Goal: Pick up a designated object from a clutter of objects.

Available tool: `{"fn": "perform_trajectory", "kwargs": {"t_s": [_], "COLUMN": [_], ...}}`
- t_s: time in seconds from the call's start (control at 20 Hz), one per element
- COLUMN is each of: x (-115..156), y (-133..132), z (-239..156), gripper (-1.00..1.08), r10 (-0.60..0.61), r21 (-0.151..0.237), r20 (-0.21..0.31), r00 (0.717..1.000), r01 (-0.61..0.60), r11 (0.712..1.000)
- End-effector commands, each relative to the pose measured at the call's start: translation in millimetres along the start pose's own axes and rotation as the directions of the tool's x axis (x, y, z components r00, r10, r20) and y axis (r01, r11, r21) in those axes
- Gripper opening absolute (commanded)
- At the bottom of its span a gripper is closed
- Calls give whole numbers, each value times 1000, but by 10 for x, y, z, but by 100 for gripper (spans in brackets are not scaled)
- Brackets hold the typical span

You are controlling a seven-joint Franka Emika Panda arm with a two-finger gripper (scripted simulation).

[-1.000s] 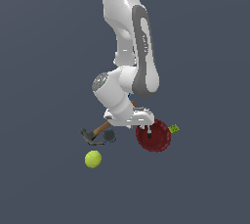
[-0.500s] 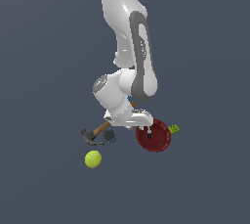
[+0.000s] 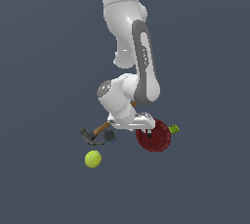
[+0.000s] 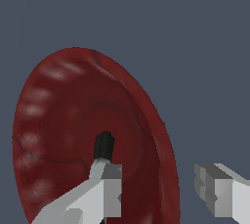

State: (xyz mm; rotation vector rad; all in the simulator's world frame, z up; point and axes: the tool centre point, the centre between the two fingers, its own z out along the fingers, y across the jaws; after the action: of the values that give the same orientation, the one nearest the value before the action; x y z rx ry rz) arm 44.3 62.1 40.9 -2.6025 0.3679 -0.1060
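Observation:
The dark red bowl (image 3: 155, 140) lies on the grey floor and is the widest item in the clutter. It fills the wrist view as a shallow dish (image 4: 73, 120). My gripper (image 3: 148, 130) hangs at the bowl's edge on the exterior view's left side. It is open (image 4: 158, 187) and straddles the rim: one finger (image 4: 108, 185) sits inside the bowl, the other finger (image 4: 214, 189) outside it. Neither pad visibly touches the rim. The wooden-handled hammer (image 3: 95, 133), a small dark blue cup (image 3: 110, 135) and the yellow-green tennis ball (image 3: 93, 159) lie to the exterior view's left.
A tiny green block (image 3: 174, 129) sits against the bowl's far edge on the exterior view's right. The white arm (image 3: 128, 47) comes down from the top of the exterior view and hides part of the hammer's handle.
The arm's wrist has shifted slightly while the gripper stays at the bowl's rim. The bowl, hammer, ball and block have not moved.

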Motion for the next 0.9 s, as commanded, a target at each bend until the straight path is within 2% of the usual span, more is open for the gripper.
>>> {"fn": "perform_trajectory", "kwargs": {"t_s": [0.0, 0.05, 0.1, 0.85], "x": [0, 0, 0, 10], "y": [1, 0, 0, -4], "z": [41, 44, 44, -30], "gripper": [28, 28, -100, -100], "r10": [0, 0, 0, 0], "r21": [0, 0, 0, 0], "r20": [-1, -1, -1, -1], "r00": [1000, 1000, 1000, 1000], "r01": [0, 0, 0, 0], "r11": [1000, 1000, 1000, 1000]}}
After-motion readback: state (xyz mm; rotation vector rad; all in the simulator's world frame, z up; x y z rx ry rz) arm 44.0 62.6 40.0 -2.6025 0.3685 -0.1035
